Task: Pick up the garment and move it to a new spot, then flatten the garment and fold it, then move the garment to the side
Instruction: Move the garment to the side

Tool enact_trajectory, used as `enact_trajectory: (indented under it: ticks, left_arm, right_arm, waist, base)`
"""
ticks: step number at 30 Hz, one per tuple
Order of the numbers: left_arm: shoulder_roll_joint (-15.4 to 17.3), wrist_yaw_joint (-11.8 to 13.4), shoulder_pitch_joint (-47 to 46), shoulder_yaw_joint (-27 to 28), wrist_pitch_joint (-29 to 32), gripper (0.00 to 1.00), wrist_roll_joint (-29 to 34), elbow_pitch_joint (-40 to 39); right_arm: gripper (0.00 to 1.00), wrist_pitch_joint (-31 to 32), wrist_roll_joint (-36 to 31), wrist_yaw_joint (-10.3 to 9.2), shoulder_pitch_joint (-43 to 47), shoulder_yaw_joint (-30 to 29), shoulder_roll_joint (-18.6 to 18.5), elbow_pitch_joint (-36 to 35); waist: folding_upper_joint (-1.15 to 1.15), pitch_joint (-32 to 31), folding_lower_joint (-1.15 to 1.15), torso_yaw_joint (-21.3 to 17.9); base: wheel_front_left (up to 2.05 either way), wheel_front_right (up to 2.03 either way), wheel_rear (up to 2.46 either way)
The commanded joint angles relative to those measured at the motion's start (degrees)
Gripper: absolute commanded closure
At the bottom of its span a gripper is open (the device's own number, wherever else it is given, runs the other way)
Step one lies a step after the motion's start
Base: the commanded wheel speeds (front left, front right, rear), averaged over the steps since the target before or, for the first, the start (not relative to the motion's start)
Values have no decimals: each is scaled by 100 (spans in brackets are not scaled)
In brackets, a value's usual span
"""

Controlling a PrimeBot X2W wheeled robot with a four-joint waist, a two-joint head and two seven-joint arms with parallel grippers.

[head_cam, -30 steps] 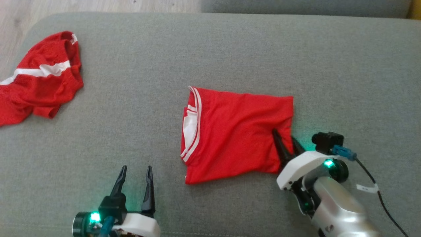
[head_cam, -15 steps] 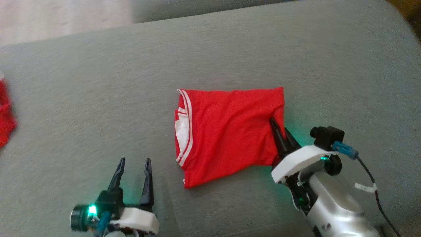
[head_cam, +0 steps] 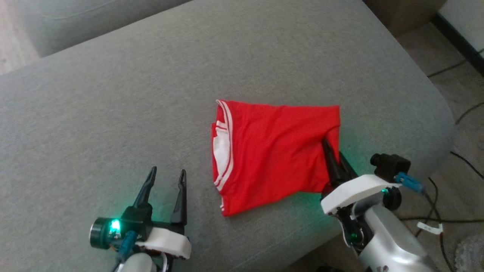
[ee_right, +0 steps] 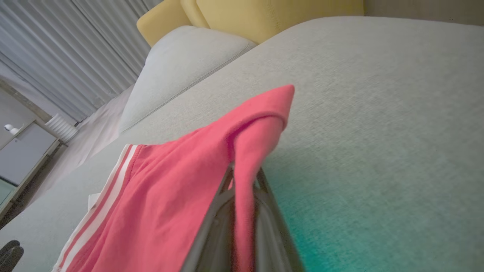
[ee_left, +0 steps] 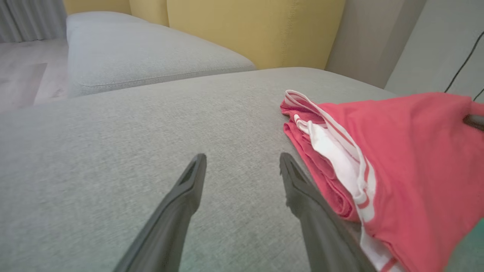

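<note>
The garment is red with white stripes, folded into a rough rectangle on the grey sofa cushion. My right gripper is shut on the garment's right edge, and the cloth is pinched between its fingers and lifted a little there. My left gripper stands open just left of the garment, fingers pointing up the cushion, nothing between them. In the left wrist view the garment's striped edge lies beside the right finger.
The cushion's right edge drops to a floor with dark cables. A second grey cushion and yellow backrest lie beyond.
My right gripper has shut on the garment's right edge. The camera has swung right, so the other red garment at the far left has left the picture.
</note>
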Motion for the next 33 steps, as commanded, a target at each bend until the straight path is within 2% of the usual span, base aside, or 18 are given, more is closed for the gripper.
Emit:
enact_trajectory:
  ticks: [1,7,11,13,17,22,26,29,30,31,32,33]
  left_arm:
    - [33,8,-212,91,-30,0,45,-162]
    - [33,-23,-259,0,-30,0,41,-112]
    - [33,-25,-278,-41,-30,0,51,-93]
    - [33,-24,-285,-44,-30,0,73,-81]
    - [33,-48,-366,-39,-31,0,153,-65]
    - [33,-72,-498,-41,-31,0,182,-93]
    - [33,-68,-566,-28,-31,0,205,-132]
    - [33,-64,-582,5,-31,0,221,-131]
    - [33,-64,-580,17,-31,0,223,-130]
    - [33,-66,-577,30,-31,0,228,-129]
    - [33,-67,-573,44,-31,0,234,-126]
    - [33,-67,-569,59,-31,0,242,-122]
  right_arm:
    - [100,-78,-93,19,-33,4,30,-224]
    - [100,-78,-690,19,-531,-439,30,-175]
    - [100,-78,-946,19,-1047,-698,2,100]
    - [100,-78,-1249,19,-1484,-805,-134,360]
    - [100,-78,-1870,19,-2308,-1207,-592,1102]
    - [100,-74,-2680,19,-3038,-2065,-1355,2110]
    - [100,-75,-3285,19,-3382,-2752,-1832,2581]
    - [100,-76,-3703,19,-3525,-3154,-1985,2702]
    - [71,-76,-3826,19,-3562,-3294,-2005,2685]
    - [25,-77,-3957,19,-3586,-3437,-2017,2626]
    - [0,-77,-4085,19,-3596,-3599,-2012,2547]
    - [0,-77,-4218,19,-3587,-3766,-1984,2475]
  waist:
    - [0,74,0,-71]
    - [0,187,0,117]
    - [0,235,0,292]
    - [0,277,0,422]
    - [0,397,0,722]
    - [0,541,0,1064]
    - [0,640,0,1228]
    - [0,677,0,1278]
    - [0,682,0,1287]
    - [0,688,0,1291]
    - [0,692,0,1291]
    - [0,691,0,1288]
  base:
    - [0,0,0]
    - [0,0,0]
    - [0,0,0]
    - [0,0,0]
    - [0,0,0]
    - [0,0,0]
    - [0,0,0]
    - [0,0,0]
    - [0,0,0]
    - [0,0,0]
    - [0,0,0]
    - [0,0,0]
